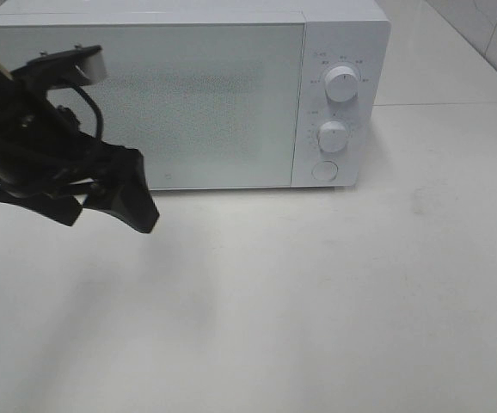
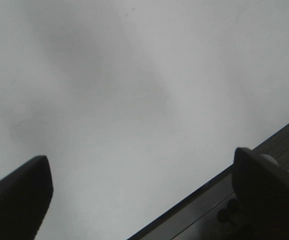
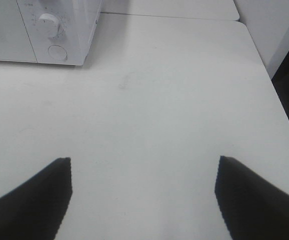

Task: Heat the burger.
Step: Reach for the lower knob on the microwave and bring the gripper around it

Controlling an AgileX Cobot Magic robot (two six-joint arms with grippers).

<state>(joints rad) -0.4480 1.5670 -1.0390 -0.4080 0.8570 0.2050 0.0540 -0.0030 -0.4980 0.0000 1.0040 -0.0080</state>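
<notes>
My left fingers [image 2: 19, 200] are spread wide, nothing between them. My right fingers [image 3: 34, 200] are spread too, and empty. The burger shows in no view. Probably it lies behind the microwave [image 1: 145, 95], its door shut, upper centre, but that is unconfirmed. My left gripper [image 1: 102, 202], mid-left, is nearest that door; the knobs [image 1: 342, 82] sit further right.

We see a white microwave [image 1: 188, 95] standing at the back of a white table [image 1: 317, 292], its pale glass door [image 1: 145, 103] closed. On the control panel to the right of the door sit two round white knobs, the upper knob [image 1: 342, 83] above the lower knob [image 1: 333, 136], and a round button [image 1: 324, 170] below them. Behind the microwave's right side we make out a seam [image 1: 446, 104] across the tabletop, and a tiled wall [image 1: 489, 34] in the far corner.
</notes>
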